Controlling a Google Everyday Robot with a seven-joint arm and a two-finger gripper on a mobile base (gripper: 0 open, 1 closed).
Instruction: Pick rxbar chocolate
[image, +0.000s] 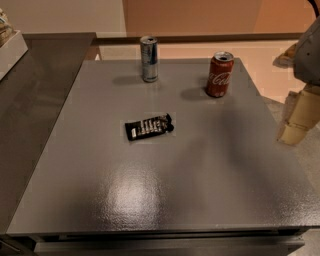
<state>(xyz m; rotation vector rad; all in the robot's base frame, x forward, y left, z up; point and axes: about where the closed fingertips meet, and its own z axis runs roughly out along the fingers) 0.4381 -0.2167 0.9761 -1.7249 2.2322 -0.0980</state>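
Coca-Cola script on the red can (219, 75)

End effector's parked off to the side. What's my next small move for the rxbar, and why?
Probably swing the end effector over the rxbar chocolate: it hangs beyond the table edge, while the bar lies flat mid-table, apart from the red can and silver can.

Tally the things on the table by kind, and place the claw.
Cans: 2 (red Coca-Cola can, silver-blue can)
Snack bars: 1 (rxbar chocolate)
Total: 3
Claw: off the right edge of the table, apart from all three.
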